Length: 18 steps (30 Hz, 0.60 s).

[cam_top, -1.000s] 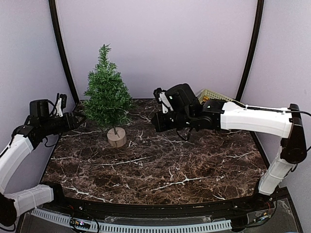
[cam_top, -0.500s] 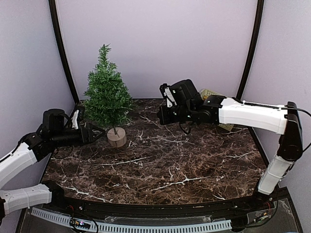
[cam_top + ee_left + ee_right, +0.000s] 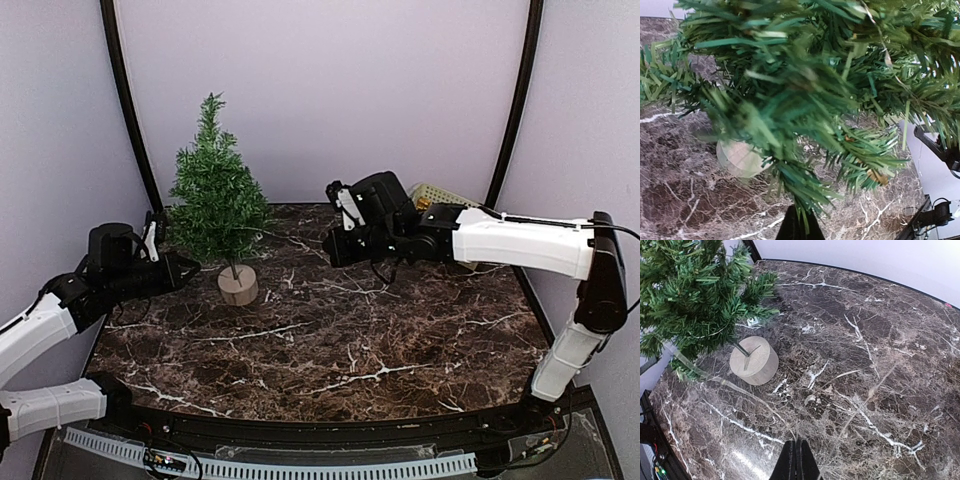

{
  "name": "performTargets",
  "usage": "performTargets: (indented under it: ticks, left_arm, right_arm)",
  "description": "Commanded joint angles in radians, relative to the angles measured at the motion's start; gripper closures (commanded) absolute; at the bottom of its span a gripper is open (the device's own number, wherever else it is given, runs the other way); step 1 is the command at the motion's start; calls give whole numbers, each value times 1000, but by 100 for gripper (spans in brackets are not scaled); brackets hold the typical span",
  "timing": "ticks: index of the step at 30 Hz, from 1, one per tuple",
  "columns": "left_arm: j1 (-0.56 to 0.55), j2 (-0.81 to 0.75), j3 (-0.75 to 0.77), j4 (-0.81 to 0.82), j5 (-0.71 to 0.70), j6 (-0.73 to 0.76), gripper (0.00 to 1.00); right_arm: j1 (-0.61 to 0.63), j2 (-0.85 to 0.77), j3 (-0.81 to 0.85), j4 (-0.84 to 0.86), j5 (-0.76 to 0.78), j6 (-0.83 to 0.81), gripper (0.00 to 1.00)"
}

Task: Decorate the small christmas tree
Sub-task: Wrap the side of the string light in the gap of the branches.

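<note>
The left jaws have swung in and closed among the lower branches of the tree (image 3: 218, 200). Whether they pinch a twig or only needles I cannot tell. The tree stands upright at the surface's (image 3: 350, 340) back left on its stump (image 3: 239, 285). A thin pale strand (image 3: 740, 395) runs from the branches to the right jaws, which are shut and apparently pinching it. Draping seems to be under way. Next, the right arm should lead the strand round the branches gently while the left steadies the tree.
</note>
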<state>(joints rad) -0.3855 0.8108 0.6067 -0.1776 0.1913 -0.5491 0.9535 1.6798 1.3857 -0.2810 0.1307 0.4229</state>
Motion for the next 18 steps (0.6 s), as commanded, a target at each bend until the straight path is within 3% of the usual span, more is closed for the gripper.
performTargets:
  ticks: [1, 4, 9, 15, 18]
  left_arm:
    - [19, -23, 16, -26, -74, 57, 100]
    - [90, -17, 14, -49, -23, 90, 100]
    - [299, -2, 8, -39, 151, 173, 100]
    - [417, 91, 55, 5, 235, 231, 99]
    - [425, 115, 93, -4, 218, 244, 89]
  right_arm:
    - [57, -54, -11, -7, -8, -29, 100]
    - [98, -61, -5, -41, -4, -25, 100]
    - [156, -51, 15, -65, -7, 3, 100]
    - [176, 10, 53, -16, -28, 37, 100]
    - [176, 39, 93, 2, -12, 40, 100]
